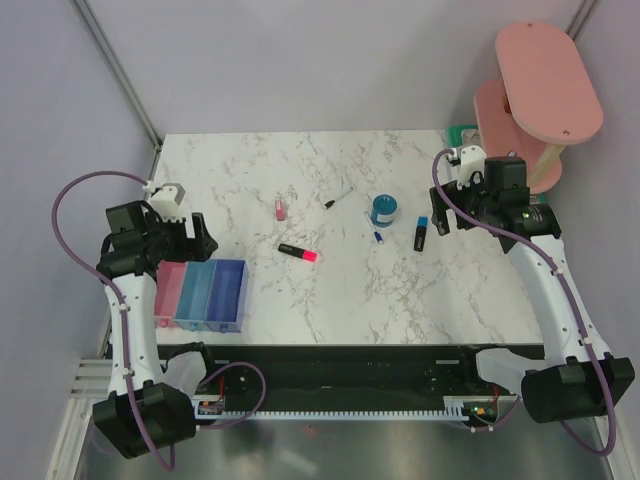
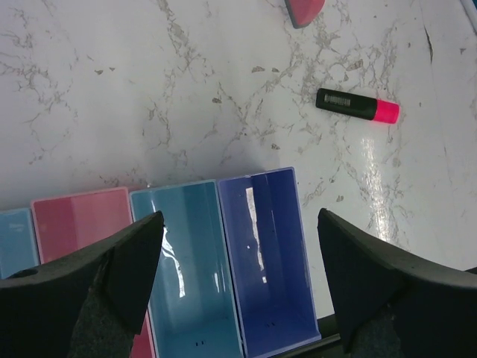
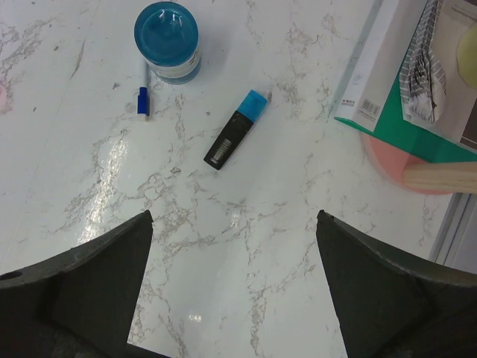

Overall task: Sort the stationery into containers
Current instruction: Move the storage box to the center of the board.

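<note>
Lower wide-open right gripper (image 3: 232, 224) onto blue-capped black plastic highlighter (image 3: 235, 139) lying on marbled white tabletop (image 3: 283, 268) just ahead. Close across its slanted barrel. Leave left gripper (image 2: 238, 224), also spread, over joined blue-and-pink plastic trays (image 2: 216, 183).

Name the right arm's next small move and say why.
Probably lower the right gripper forward over the blue-ended highlighter and close on its black barrel. The jaws stand open and empty. The highlighter lies flat just ahead of them, apart from the round blue pot, and the trays in the left wrist view look empty.
</note>
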Robot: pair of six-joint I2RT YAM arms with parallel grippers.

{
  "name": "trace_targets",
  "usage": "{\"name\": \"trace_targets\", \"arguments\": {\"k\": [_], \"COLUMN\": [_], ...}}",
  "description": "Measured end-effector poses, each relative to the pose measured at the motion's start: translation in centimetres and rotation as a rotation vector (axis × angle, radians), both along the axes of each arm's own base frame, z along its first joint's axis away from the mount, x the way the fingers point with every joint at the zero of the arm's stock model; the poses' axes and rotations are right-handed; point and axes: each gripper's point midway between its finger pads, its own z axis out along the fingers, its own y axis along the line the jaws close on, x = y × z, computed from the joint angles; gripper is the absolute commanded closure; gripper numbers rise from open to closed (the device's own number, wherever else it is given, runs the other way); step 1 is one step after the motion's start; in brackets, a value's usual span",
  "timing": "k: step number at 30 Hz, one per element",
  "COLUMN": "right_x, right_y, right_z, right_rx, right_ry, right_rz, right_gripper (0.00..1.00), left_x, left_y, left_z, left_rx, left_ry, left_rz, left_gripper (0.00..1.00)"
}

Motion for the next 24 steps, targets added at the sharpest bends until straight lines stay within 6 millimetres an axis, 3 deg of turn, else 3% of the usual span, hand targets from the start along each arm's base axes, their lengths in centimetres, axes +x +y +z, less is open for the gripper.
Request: {"name": "trace_targets", "arguments": {"k": [7, 15, 24], "right_x": [-0.1, -0.1, -0.2], "right_y": [0.0, 0.1, 0.3], "right_z": [-0.1, -0.1, 0.0], "right_rx": [0.000, 0.003, 0.012], "right_ry": [0.000, -0.001, 0.000], "right_rz": [0.000, 0.004, 0.019], "right_gripper": [0.02, 0.02, 0.02], "left_x": [-0.5, -0.8, -0.6], "left_y": [0.7, 2.9, 5.8], "left_z": [-1.3, -2.8, -6.8], "left_rx": [0.033, 0.123, 0.240], "left_ry": [0.032, 0.084, 0.235], "left_rz": [0.028, 0.108, 0.137], "left_gripper": [0.15, 0.20, 0.23]}}
